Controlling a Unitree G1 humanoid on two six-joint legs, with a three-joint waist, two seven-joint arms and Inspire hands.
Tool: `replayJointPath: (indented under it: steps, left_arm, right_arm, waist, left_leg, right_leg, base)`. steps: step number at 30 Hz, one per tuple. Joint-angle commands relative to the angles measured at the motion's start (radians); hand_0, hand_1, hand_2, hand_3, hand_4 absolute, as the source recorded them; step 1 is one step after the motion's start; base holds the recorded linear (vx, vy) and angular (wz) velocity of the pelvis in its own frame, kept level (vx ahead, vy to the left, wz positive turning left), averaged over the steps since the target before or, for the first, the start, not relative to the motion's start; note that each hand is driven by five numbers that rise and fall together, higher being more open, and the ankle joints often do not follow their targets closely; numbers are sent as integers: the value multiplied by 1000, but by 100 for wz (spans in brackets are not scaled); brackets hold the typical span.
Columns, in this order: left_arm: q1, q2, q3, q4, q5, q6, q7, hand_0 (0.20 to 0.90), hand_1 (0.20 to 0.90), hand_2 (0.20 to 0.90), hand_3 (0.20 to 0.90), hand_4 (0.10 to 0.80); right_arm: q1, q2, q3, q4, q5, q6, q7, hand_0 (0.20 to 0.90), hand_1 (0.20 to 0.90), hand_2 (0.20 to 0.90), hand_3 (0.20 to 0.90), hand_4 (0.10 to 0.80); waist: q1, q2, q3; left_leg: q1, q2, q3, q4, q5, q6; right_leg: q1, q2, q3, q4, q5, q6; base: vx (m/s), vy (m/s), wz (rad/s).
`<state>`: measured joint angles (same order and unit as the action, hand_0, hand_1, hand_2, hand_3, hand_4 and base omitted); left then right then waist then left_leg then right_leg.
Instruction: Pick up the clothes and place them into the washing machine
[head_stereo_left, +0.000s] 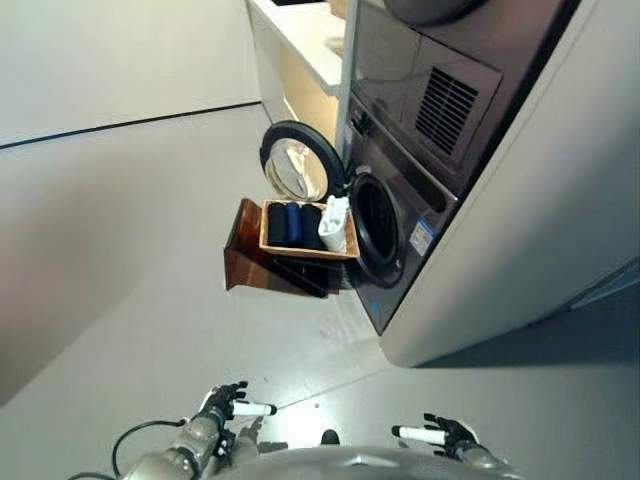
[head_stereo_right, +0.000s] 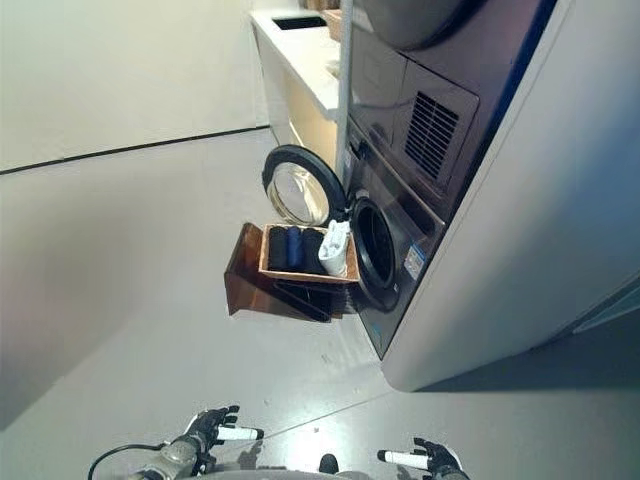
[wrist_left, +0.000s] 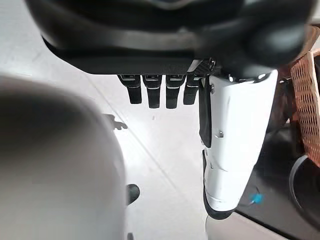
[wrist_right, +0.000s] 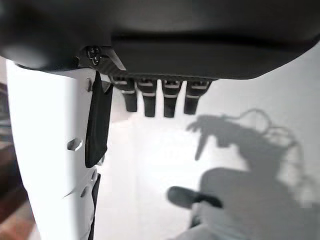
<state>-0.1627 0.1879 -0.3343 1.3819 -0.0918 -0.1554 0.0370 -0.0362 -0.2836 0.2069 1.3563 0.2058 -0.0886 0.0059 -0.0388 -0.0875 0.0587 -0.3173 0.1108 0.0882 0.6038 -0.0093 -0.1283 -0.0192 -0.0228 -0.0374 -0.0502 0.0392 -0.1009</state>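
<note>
Grey floor (head_stereo_left: 150, 250) stretches ahead of both hands to the washer (head_stereo_left: 400, 215), whose round door (head_stereo_left: 295, 160) stands swung open beside the dark drum mouth. Well ahead of the hands, just in front of that opening, a basket (head_stereo_left: 305, 252) sits on a brown stand (head_stereo_left: 255, 265); the clothes (head_stereo_left: 292, 222) lie inside it, dark blue and black rolls side by side with a white piece (head_stereo_left: 335, 222) at the end nearest the drum. A pale counter (head_stereo_left: 300, 40) runs further off beyond the door. The left hand (head_stereo_left: 232, 405) and the right hand (head_stereo_left: 440, 433) both hang low and near the body, far from the basket; each wrist view shows straight, relaxed fingers (wrist_left: 152, 92) and a white-covered thumb spread apart, holding nothing. Nothing has been picked up yet, so the approach to the basket looks like the step in hand. The clothes should be light and soft, likely to sag and trail once lifted, and not fragile; pinching a roll across its middle from above would probably keep it bundled, whereas catching an edge may let it unroll and snag on the basket rim or the door seal.
</note>
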Motion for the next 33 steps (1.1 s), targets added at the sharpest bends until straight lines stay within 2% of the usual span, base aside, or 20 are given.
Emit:
replayJointPath:
  steps: [1, 2, 3, 4, 7, 10, 13, 16, 18, 19, 21, 22, 24, 25, 26, 27, 29, 30, 32, 33]
  left_arm:
    - [24, 35, -15, -32, -4, -20, 49, 900, 900, 900, 900, 800]
    - [27, 36, -19, -32, -4, -18, 51, 900, 900, 900, 900, 800]
    - [35, 35, -25, -27, 6, -21, 51, 900, 900, 900, 900, 800]
    - [44, 34, -27, -29, 8, -23, 53, 900, 900, 900, 900, 800]
    - [54, 31, -34, -23, 12, -23, 54, 900, 900, 900, 900, 800]
    - [53, 42, -35, -20, 15, -27, 51, 900, 900, 900, 900, 800]
    - [52, 64, -46, -29, 33, -25, 47, 900, 900, 900, 900, 800]
    - [44, 90, -54, -39, 53, -23, 38, 900, 900, 900, 900, 800]
    - [32, 107, -63, -50, 65, -23, 36, 900, 900, 900, 900, 800]
    - [30, 114, -69, -54, 72, -26, 32, 900, 900, 900, 900, 800]
    - [31, 123, -76, -62, 82, -24, 27, 900, 900, 900, 900, 800]
    - [31, 125, -80, -59, 92, -26, 24, 900, 900, 900, 900, 800]
    - [33, 125, -79, -55, 100, -25, 23, 900, 900, 900, 900, 800]
    - [30, 123, -78, -51, 100, -27, 21, 900, 900, 900, 900, 800]
    - [28, 120, -80, -49, 103, -28, 20, 900, 900, 900, 900, 800]
    - [27, 117, -83, -50, 105, -30, 19, 900, 900, 900, 900, 800]
    - [17, 114, -97, -53, 116, -34, 24, 900, 900, 900, 900, 800]
    - [8, 111, -112, -58, 125, -39, 27, 900, 900, 900, 900, 800]
    - [6, 108, -118, -63, 133, -42, 27, 900, 900, 900, 900, 800]
    - [8, 105, -115, -62, 129, -41, 28, 900, 900, 900, 900, 800]
  right_arm:
    - [-13, -33, 34, -48, 38, -45, -34, 900, 900, 900, 900, 800]
    - [-13, -31, 40, -54, 42, -47, -34, 900, 900, 900, 900, 800]
    - [-15, -28, 48, -58, 49, -53, -41, 900, 900, 900, 900, 800]
    - [-19, -29, 51, -59, 55, -55, -43, 900, 900, 900, 900, 800]
    - [-27, -21, 47, -58, 74, -55, -40, 900, 900, 900, 900, 800]
    - [-34, -12, 32, -48, 98, -59, -33, 900, 900, 900, 900, 800]
    - [-30, -2, 7, -39, 119, -60, -27, 900, 900, 900, 900, 800]
    - [-36, -2, -6, -33, 130, -57, -13, 900, 900, 900, 900, 800]
    - [-47, -3, -8, -39, 133, -54, -9, 900, 900, 900, 900, 800]
    - [-52, -6, -10, -40, 130, -56, -11, 900, 900, 900, 900, 800]
    - [-58, -7, -15, -48, 130, -56, -11, 900, 900, 900, 900, 800]
    - [-60, -8, -18, -54, 130, -56, -10, 900, 900, 900, 900, 800]
    - [-63, -13, -27, -79, 132, -62, -13, 900, 900, 900, 900, 800]
    - [-69, -14, -31, -86, 134, -64, -13, 900, 900, 900, 900, 800]
    - [-71, -15, -34, -91, 135, -65, -15, 900, 900, 900, 900, 800]
    - [-79, -20, -39, -101, 137, -66, -21, 900, 900, 900, 900, 800]
    - [-93, -26, -46, -135, 131, -64, -32, 900, 900, 900, 900, 800]
    - [-103, -34, -47, -158, 131, -67, -41, 900, 900, 900, 900, 800]
    - [-97, -38, -49, -149, 138, -70, -44, 900, 900, 900, 900, 800]
    - [-91, -38, -49, -150, 142, -71, -45, 900, 900, 900, 900, 800]
  waist:
    - [37, 20, 17]
    - [48, 29, 17]
    - [65, 44, 1]
    - [76, 46, -4]
    - [86, 46, -23]
    - [102, 39, -60]
    - [95, 14, -89]
    - [94, 8, -85]
    - [86, 19, -64]
    - [80, 26, -52]
    - [75, 43, -43]
    - [68, 49, -43]
    - [55, 68, -38]
    - [47, 70, -34]
    - [38, 62, -32]
    - [30, 53, -34]
    - [10, 50, -23]
    - [-4, 50, -19]
    - [-4, 41, -26]
    - [1, 41, -39]
  left_leg:
    - [-70, 11, 46, -257, 100, 83]
    - [-56, 15, 33, -361, 121, 77]
    - [-67, 21, 29, -561, 156, 65]
    - [-67, 16, 27, -625, 166, 64]
    - [-45, 12, 36, -644, 182, 60]
    - [-29, -5, 2, -624, 209, 70]
    - [17, -47, 26, -610, 167, 97]
    - [70, -77, 56, -603, 103, 135]
    - [112, -83, 62, -606, 74, 156]
    - [138, -84, 65, -609, 58, 167]
    - [183, -88, 68, -614, 33, 177]
    - [211, -91, 67, -618, 18, 177]
    - [265, -88, 61, -621, -11, 168]
    - [289, -93, 55, -621, -26, 161]
    - [315, -109, 44, -625, -41, 156]
    - [342, -127, 37, -635, -54, 150]
    - [394, -139, 20, -657, -79, 140]
    - [406, -146, 7, -655, -94, 140]
    - [431, -155, -9, -649, -118, 134]
    - [435, -149, -10, -628, -129, 129]
  right_leg:
    - [19, 30, 62, 24, -107, 91]
    - [45, 35, 70, 22, -124, 101]
    - [90, 49, 92, 11, -158, 110]
    - [119, 47, 106, 9, -176, 114]
    - [172, 34, 135, 4, -200, 130]
    - [199, -7, 164, 11, -210, 149]
    - [175, -65, 178, 116, -160, 188]
    - [98, -79, 192, 312, -32, 216]
    - [20, -72, 162, 467, 41, 228]
    - [-11, -71, 129, 528, 72, 233]
    - [-57, -92, 58, 581, 76, 232]
    - [-87, -95, 25, 580, 43, 223]
    - [-146, -86, -50, 501, -73, 195]
    - [-175, -75, -88, 427, -102, 185]
    - [-192, -68, -108, 330, -83, 186]
    - [-218, -67, -120, 240, -51, 192]
    - [-229, -61, -142, 104, 12, 207]
    - [-247, -53, -99, 95, 33, 209]
    - [-217, -48, -76, 68, 44, 197]
    - [-198, -45, -77, 69, 43, 188]
  base:
    - [314, 98, 4]
    - [467, 127, -23]
    - [631, 170, -46]
    - [631, 167, -79]
    - [353, 141, -60]
    - [364, 207, -57]
    - [398, 270, -46]
    - [301, 241, -25]
    - [239, 226, -13]
    - [258, 232, -4]
    - [287, 211, -10]
    - [372, 184, -24]
    - [412, 129, -18]
    - [414, 46, 2]
    - [432, 11, 12]
    - [433, -14, 10]
    - [383, -17, 25]
    - [297, -28, 52]
    - [270, -67, 60]
    - [282, -123, 41]
